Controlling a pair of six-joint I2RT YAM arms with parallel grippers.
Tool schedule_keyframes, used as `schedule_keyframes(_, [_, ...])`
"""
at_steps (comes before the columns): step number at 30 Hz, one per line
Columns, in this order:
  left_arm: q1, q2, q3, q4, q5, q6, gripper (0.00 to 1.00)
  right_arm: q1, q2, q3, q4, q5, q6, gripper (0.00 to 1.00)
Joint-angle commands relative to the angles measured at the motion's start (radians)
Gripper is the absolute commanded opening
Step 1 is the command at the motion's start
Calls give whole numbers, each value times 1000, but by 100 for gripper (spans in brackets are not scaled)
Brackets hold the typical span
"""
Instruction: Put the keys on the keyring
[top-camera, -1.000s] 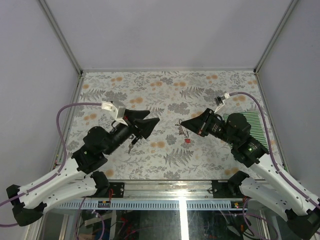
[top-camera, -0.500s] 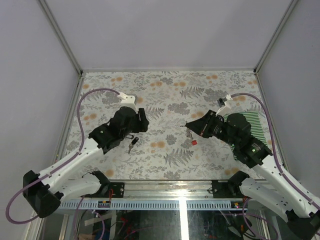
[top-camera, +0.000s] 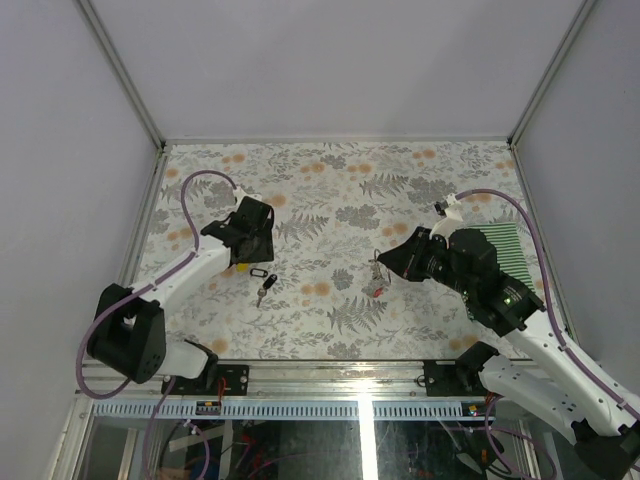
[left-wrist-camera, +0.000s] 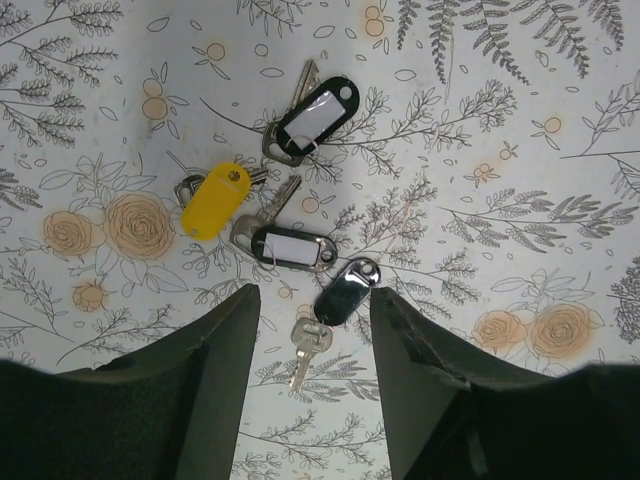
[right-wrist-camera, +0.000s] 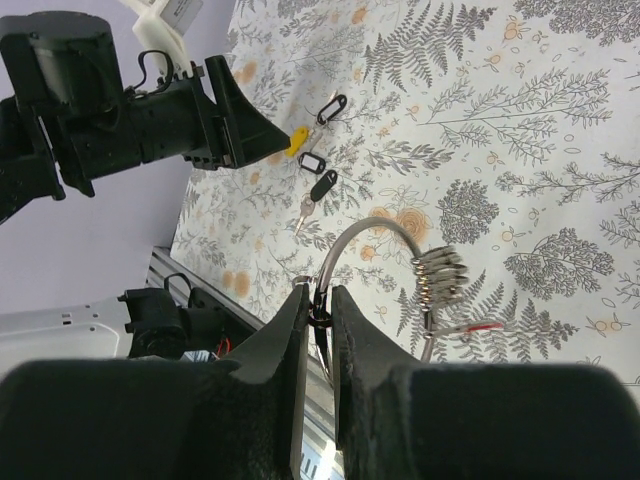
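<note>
Several keys lie in a cluster on the floral table: a yellow-tagged one, two black-tagged ones with white labels, and a glossy black-tagged one with its metal blade. My left gripper hangs open just above that last key, a finger on each side, touching nothing. From above, the left gripper sits over the keys. My right gripper is shut on the silver keyring, held above the table. A red-tagged key hangs from the keyring.
A green striped mat lies at the table's right edge, behind the right arm. Metal frame posts and pale walls enclose the table. The left arm's purple cable loops over the far-left part of the table.
The left arm has swung left and turned its gripper down over the key cluster. The right gripper has drifted slightly right and nearer, still holding the keyring.
</note>
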Motion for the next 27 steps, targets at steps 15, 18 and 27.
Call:
schedule_keyframes(15, [9, 199, 36, 186, -169, -84, 49, 1, -23, 14, 39, 2, -31, 0])
schedule_keyframes(18, [9, 222, 35, 217, -168, -93, 48, 1, -23, 8, 45, -3, -26, 0])
schedule_keyframes(27, [6, 312, 44, 236, -208, -102, 42, 1, -15, 1, 53, -13, -22, 0])
